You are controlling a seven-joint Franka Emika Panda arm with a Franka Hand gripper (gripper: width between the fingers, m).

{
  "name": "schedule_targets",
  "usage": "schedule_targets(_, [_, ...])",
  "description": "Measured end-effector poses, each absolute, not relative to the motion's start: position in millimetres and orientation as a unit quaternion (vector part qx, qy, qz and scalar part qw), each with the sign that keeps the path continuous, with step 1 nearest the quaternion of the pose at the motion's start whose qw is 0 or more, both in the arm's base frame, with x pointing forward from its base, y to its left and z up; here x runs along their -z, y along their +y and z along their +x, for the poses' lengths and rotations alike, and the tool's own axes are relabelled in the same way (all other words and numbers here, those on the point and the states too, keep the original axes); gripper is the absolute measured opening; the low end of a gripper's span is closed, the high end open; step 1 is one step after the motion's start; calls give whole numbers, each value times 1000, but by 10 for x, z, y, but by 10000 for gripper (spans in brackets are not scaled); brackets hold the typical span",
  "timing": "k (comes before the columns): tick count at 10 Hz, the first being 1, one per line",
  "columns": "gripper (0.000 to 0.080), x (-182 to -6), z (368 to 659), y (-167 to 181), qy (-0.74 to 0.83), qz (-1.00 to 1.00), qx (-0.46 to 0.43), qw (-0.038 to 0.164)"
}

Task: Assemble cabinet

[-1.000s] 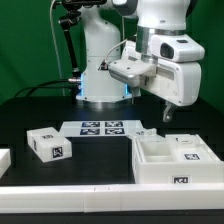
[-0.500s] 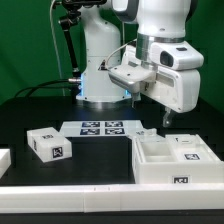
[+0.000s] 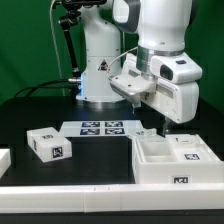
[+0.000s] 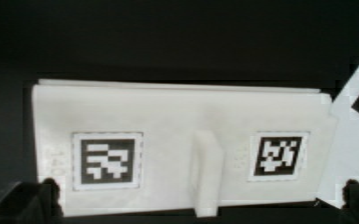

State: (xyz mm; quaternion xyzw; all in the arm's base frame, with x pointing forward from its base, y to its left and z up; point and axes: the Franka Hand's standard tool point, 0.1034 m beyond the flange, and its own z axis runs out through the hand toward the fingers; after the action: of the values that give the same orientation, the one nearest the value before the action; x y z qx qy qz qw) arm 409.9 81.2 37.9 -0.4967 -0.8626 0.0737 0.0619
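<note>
The cabinet (image 3: 175,160) is a large white open box with inner compartments and a tag on its front, standing at the exterior view's right near the table's front. My gripper (image 3: 160,129) hangs just above its far edge, pointing down. In the wrist view the cabinet (image 4: 176,110) fills much of the frame, showing two square tags and a raised divider between them. My gripper (image 4: 194,205) is open and empty; its dark fingertips (image 4: 34,200) stand wide apart at either side of the cabinet.
A small white tagged box part (image 3: 48,143) lies at the exterior view's left. Another white piece (image 3: 4,160) shows at the far left edge. The marker board (image 3: 102,128) lies in the middle, before the robot base (image 3: 100,80).
The arm has lowered, bringing the gripper closer to the cabinet's far edge. The parts have not moved.
</note>
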Motion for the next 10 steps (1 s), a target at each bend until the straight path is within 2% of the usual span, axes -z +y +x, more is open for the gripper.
schedule_targets(3, [796,-323,4063,799,-861,-499,-76,68])
schedule_targets(10, [796,-343,4138,792,-859,-507,-56,53])
